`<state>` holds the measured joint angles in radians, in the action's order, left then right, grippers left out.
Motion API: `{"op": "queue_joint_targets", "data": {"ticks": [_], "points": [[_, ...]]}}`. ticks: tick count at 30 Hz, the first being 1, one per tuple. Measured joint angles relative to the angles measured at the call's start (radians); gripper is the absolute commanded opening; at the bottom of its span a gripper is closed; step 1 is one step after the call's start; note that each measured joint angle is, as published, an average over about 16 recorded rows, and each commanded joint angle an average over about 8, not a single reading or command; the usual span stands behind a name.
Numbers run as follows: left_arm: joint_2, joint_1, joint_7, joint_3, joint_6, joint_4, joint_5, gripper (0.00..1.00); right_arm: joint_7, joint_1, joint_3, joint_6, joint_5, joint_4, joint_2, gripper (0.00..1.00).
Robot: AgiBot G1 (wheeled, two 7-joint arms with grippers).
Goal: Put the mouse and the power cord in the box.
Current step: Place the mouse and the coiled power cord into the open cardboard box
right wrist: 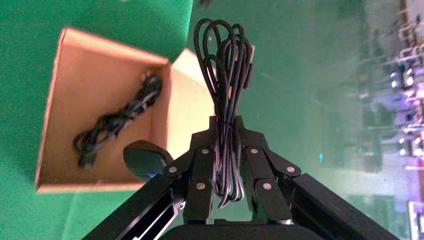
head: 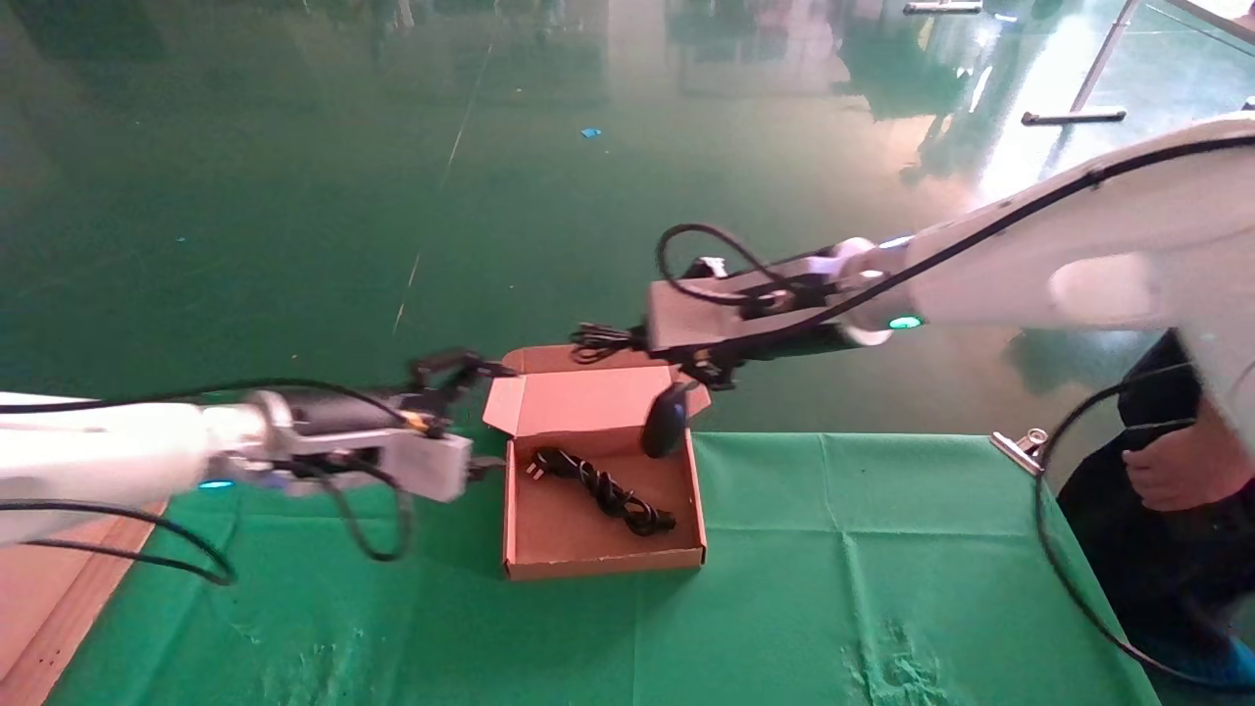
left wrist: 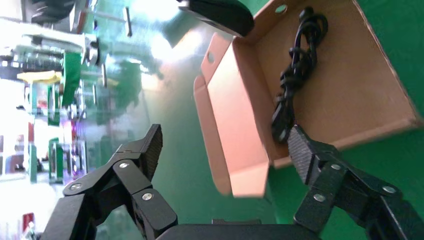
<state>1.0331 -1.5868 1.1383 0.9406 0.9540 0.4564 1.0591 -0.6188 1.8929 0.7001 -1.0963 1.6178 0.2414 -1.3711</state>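
Inside the box, on its cardboard floor, the power cord lies as a knotted black bundle running slantwise, its plug end toward the box's hinged lid. Above the box's far right corner hangs the mouse, glossy black and tilted nose-down, clear of the cardboard and dangling from its own coiled cable. That cable is a looped bunch clamped between the fingers of the right gripper, which sits just beyond the box's back edge, over the raised lid; the loops stick out past the fingertips. The box itself stands open on the green-covered table, at the table's far edge, with its lid tipped back and a side flap folded outward on the box's left. Just left of the box, level with that flap, is the left gripper; its fingers are spread wide apart and hold nothing, one of them near the box's near left corner in the left wrist view
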Motion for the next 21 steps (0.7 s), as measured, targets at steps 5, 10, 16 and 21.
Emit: {"op": "queue_joint_targets", "data": {"ticks": [5,10,16,21], "points": [[-0.083,0.004,-0.012,-0.025,0.052,0.007,-0.039,1.0,0.069,-0.061,0.071,0.063,-0.042,0.135,-0.005,0.0],[-0.147,0.012,-0.015,-0.045,0.089,-0.002,-0.071,1.0,0.149,-0.107,0.175,0.135,-0.089,0.251,-0.007,0.0],[-0.196,0.018,-0.024,-0.061,0.119,-0.036,-0.096,1.0,0.236,-0.142,0.313,0.222,-0.148,0.349,-0.007,0.0],[-0.217,0.018,-0.03,-0.063,0.132,-0.074,-0.1,1.0,0.29,-0.162,0.417,0.283,-0.195,0.396,-0.006,0.0]]}}
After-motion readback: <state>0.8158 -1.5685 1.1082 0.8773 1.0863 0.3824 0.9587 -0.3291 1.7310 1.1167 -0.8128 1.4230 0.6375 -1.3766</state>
